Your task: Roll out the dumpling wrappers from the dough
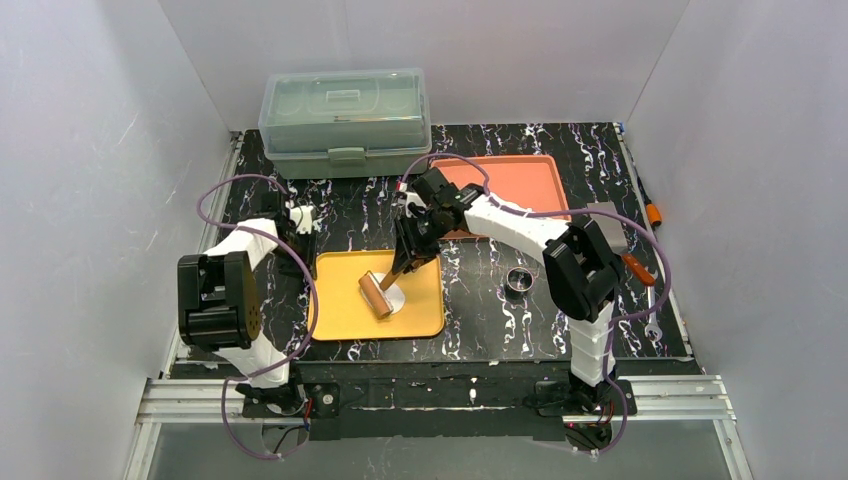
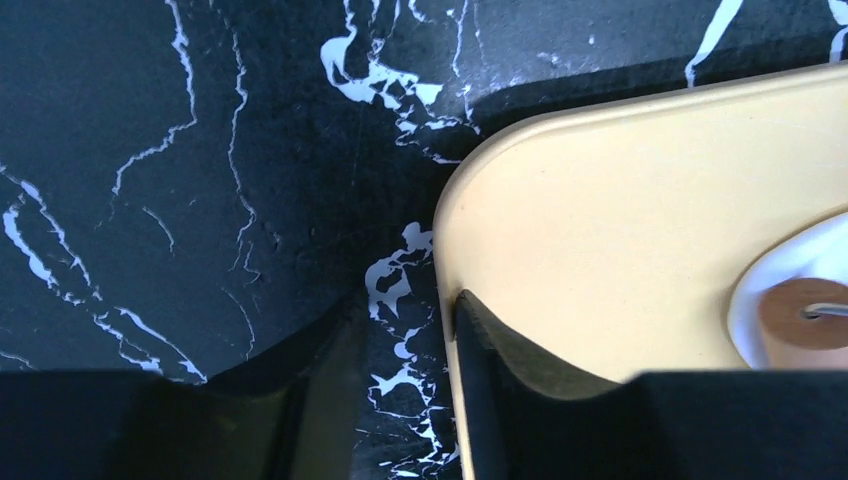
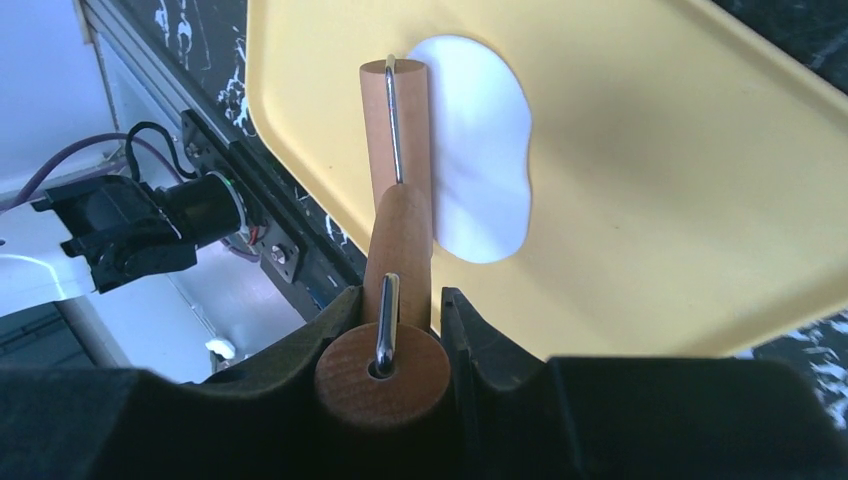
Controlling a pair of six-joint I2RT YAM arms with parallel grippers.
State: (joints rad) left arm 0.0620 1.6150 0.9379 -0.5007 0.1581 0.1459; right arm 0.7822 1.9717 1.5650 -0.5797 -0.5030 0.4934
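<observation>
A flat oval sheet of white dough (image 1: 398, 299) (image 3: 480, 150) (image 2: 800, 255) lies on the yellow tray (image 1: 345, 315) (image 3: 650, 150) (image 2: 600, 200). On its left part rests the barrel of a wooden rolling pin (image 1: 377, 295) (image 3: 393, 110). My right gripper (image 1: 410, 255) (image 3: 398, 295) is shut on the pin's handle, tilted down toward the tray. My left gripper (image 1: 306, 245) (image 2: 408, 300) straddles the tray's far left rim: one finger sits inside the rim and the other stands on the table, a gap away. No dumpling wrappers are in view.
A small metal ring (image 1: 518, 281) sits on the black marbled table to the right of the yellow tray. An orange tray (image 1: 510, 180) and a clear lidded box (image 1: 345, 120) stand at the back. A grey block (image 1: 606, 220) and hand tools (image 1: 640, 268) lie at the right edge.
</observation>
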